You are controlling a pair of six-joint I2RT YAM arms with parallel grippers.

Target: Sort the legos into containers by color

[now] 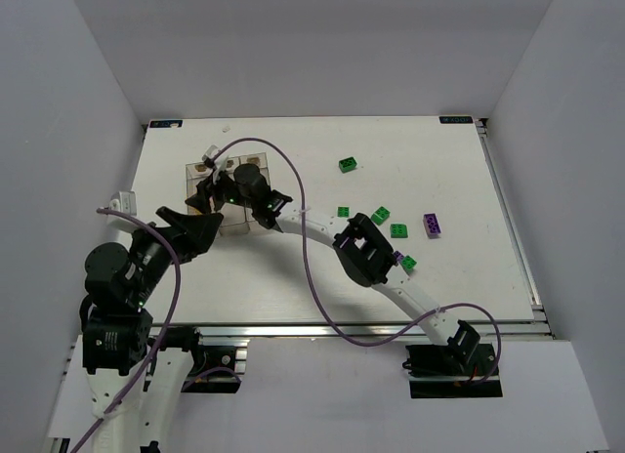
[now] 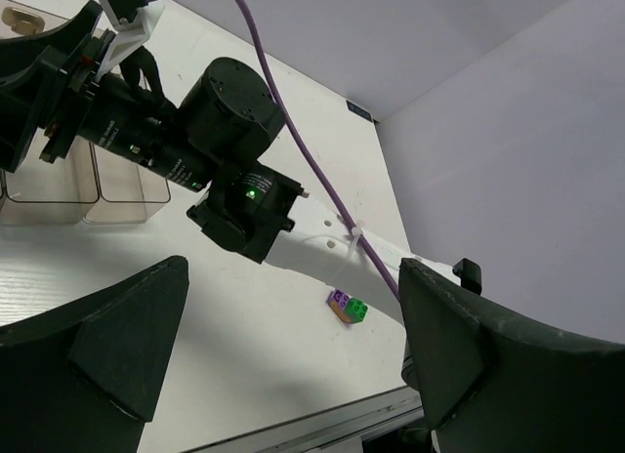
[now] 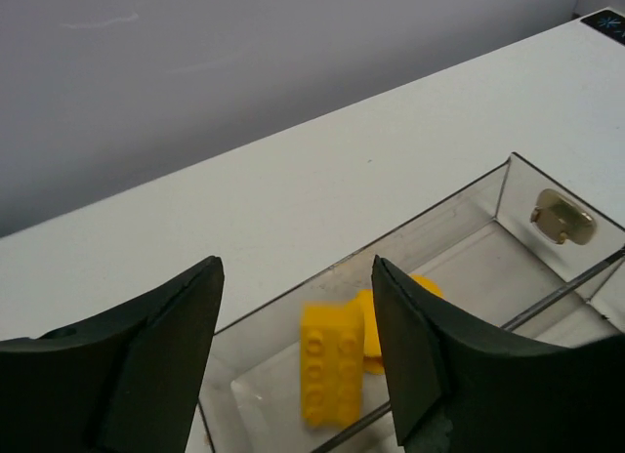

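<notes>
The right gripper (image 3: 295,287) is positioned over the containers (image 3: 439,201), which stand at the far-left part of the bench (image 1: 488,180). Its jaws are spread, with nothing pinched between them. Below the gap, a yellow brick (image 3: 330,373) appears blurred inside the outermost compartment, the one toward the left edge of the bench. Whether it rests on the compartment floor cannot be told. A yellow-orange piece (image 3: 376,326) lies against it in the same compartment. A beige tab (image 3: 562,217) sits at the far end of that compartment.

The left gripper (image 2: 293,316) has its jaws spread wide and holds nothing. It is close to the near end of the containers, beside the right arm wrist (image 2: 234,111).

Loose legos lie on the bench, right of the containers:
- a green brick (image 1: 348,165) toward the far edge
- a small green piece (image 1: 344,212) nearer the middle
- a second green brick (image 1: 381,215) and a third green brick (image 1: 398,230), near each other
- a purple brick (image 1: 432,225), furthest right
- a green-and-purple cluster (image 1: 407,263), just beside the right arm, nearest the near edge
</notes>
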